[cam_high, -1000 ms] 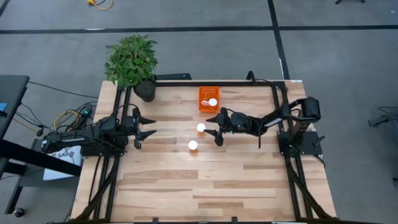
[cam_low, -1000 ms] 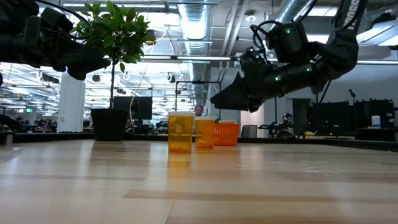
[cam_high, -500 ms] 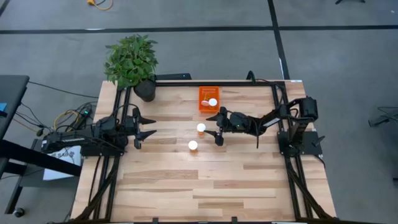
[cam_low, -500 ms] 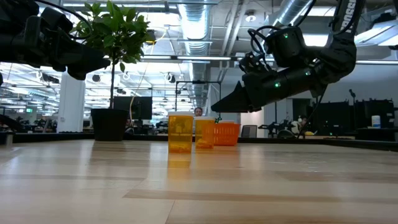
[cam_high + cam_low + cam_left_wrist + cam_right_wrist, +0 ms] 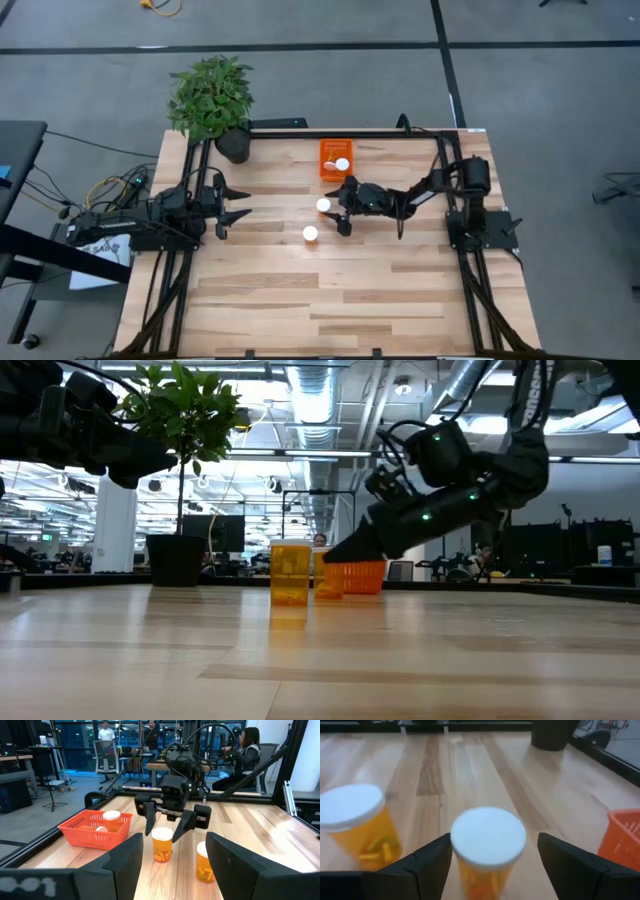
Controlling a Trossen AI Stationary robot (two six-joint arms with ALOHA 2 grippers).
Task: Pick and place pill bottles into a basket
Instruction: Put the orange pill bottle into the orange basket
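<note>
Two pill bottles with white caps stand upright on the table: one (image 5: 323, 205) between the two open fingers of my right gripper (image 5: 338, 207), the other (image 5: 311, 233) nearer the front. In the right wrist view the fingers stand on either side of the first bottle (image 5: 488, 845) without touching it; the left wrist view (image 5: 162, 845) shows the same. The orange basket (image 5: 334, 150) sits at the far edge with a bottle (image 5: 342, 164) in it; a second white cap (image 5: 101, 829) shows beside that one. My left gripper (image 5: 236, 203) waits open at the left.
A potted plant (image 5: 212, 98) stands at the table's far left corner. Bare wood lies across the near half of the table (image 5: 330, 300). People sit and stand in the room beyond the table (image 5: 247, 750).
My right gripper has moved toward the table's left edge and come down, staying open, until its fingers stand on either side of the farther of the two table bottles. The bottles and the basket have stayed in place.
</note>
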